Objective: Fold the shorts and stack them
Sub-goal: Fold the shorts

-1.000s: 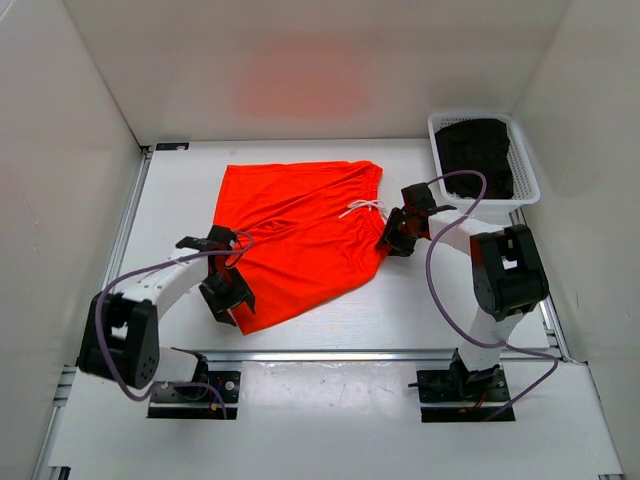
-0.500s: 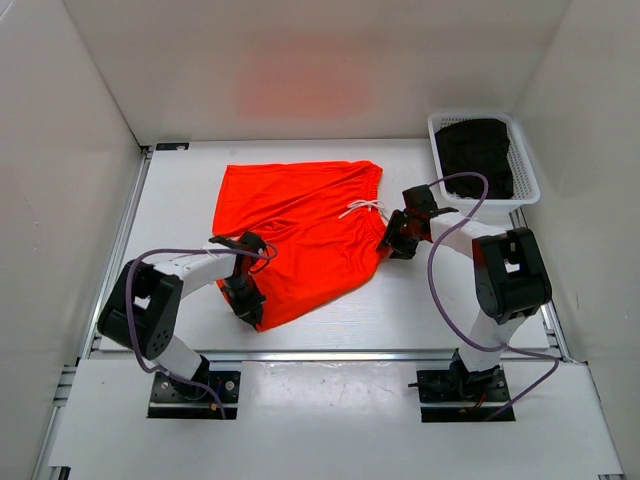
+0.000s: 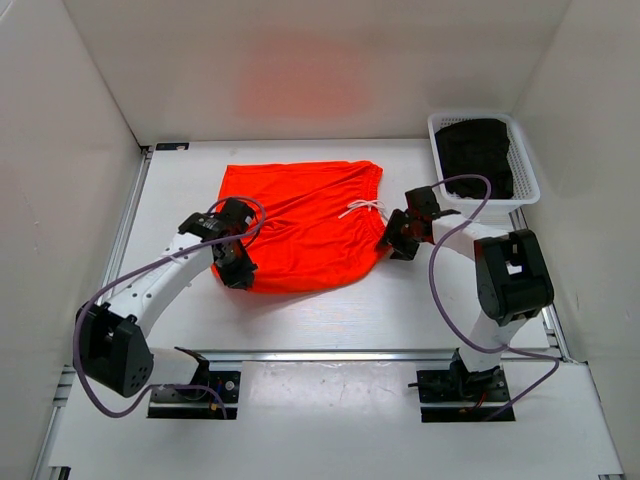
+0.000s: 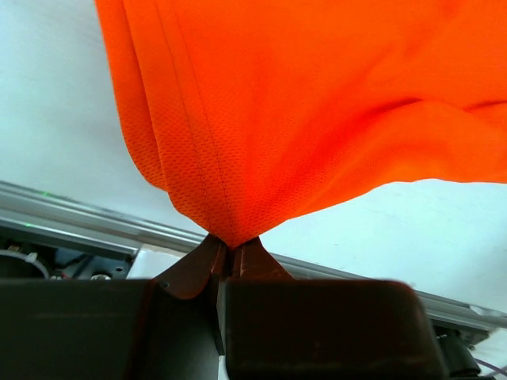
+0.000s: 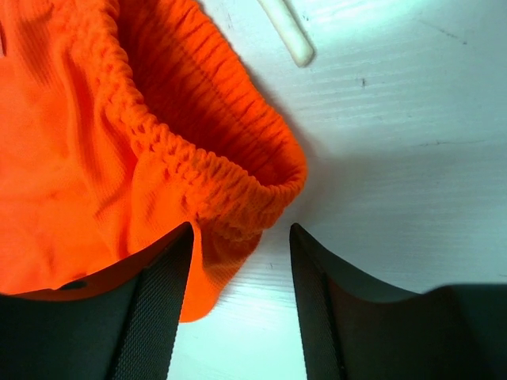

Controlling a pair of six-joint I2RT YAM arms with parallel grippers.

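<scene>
The orange-red shorts lie spread on the white table, waistband to the right with a white drawstring. My left gripper is shut on the near leg hem, and the pinched fabric hangs up from its closed jaws. At the waistband's near corner my right gripper stands open. The gathered elastic corner lies between its fingers, and a drawstring tip rests on the table beyond.
A white basket holding dark folded cloth stands at the back right. White walls close in the left, back and right. An aluminium rail runs along the table's near edge.
My left gripper has shut on the near leg hem and carried it away from the rail, folding that leg up over the shorts. The right gripper stayed at the waistband and opened slightly.
</scene>
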